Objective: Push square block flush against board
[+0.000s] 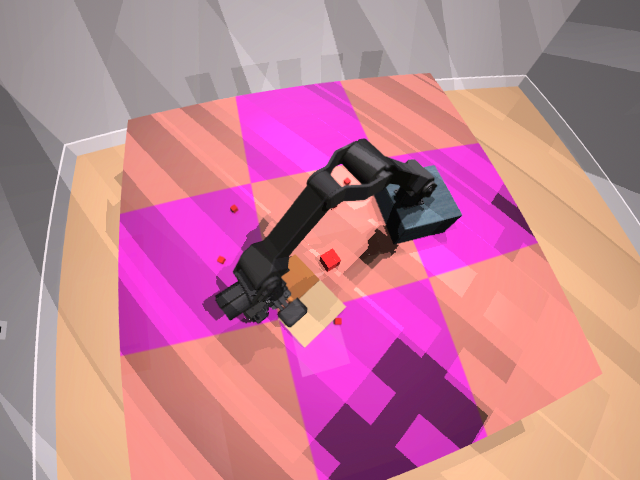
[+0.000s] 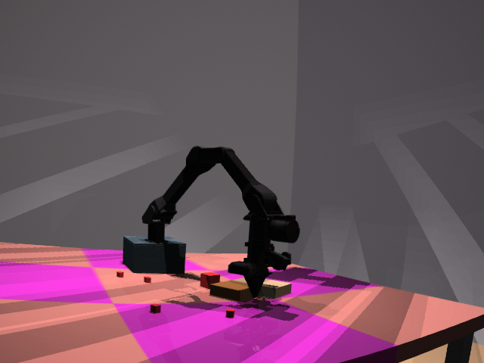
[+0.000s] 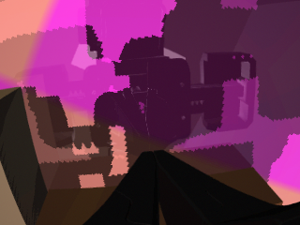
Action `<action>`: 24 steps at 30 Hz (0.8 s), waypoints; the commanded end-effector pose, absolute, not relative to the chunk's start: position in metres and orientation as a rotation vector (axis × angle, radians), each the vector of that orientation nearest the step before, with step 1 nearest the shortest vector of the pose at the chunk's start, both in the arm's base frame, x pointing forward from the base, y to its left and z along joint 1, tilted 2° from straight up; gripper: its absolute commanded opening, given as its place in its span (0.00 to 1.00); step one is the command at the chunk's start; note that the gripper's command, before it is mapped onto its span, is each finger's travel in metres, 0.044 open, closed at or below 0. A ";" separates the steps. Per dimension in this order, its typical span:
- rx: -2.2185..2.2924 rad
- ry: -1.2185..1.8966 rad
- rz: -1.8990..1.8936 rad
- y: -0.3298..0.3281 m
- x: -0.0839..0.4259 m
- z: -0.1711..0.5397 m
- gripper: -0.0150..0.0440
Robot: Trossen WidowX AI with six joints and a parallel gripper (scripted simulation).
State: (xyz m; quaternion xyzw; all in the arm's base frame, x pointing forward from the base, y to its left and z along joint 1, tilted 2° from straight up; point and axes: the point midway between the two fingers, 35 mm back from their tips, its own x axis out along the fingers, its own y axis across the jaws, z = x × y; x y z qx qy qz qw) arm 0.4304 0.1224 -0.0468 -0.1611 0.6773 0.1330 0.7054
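Observation:
The square block, orange-brown, [image 1: 301, 271] [image 2: 231, 290] [image 3: 75, 202] lies flat against a long side of the pale board [image 1: 320, 310] [image 2: 280, 284] [image 3: 7, 197]; they look in contact. Their upper-right edges run in one line in the top view. At the other end the board reaches past the block. My gripper [image 2: 255, 293] [image 3: 153, 161] is shut and empty, pointing down, fingertips low beside the block's side away from the base. Whether it touches the block cannot be told. The arm hides the block's left part in the top view.
A red cube [image 1: 329, 259] [image 2: 209, 279] stands close to the block, on the base side. Several tiny red cubes lie around, one [image 1: 337, 321] just beside the board, others [image 1: 220, 259] [image 2: 155, 308] farther off. The arm stands on a blue-grey box [image 1: 436, 206] [image 2: 141, 255].

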 end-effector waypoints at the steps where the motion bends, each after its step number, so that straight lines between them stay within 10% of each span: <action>1: -0.360 1.504 0.302 0.125 0.436 -0.047 0.25; 24: -0.360 1.501 0.302 0.140 0.469 -0.045 0.25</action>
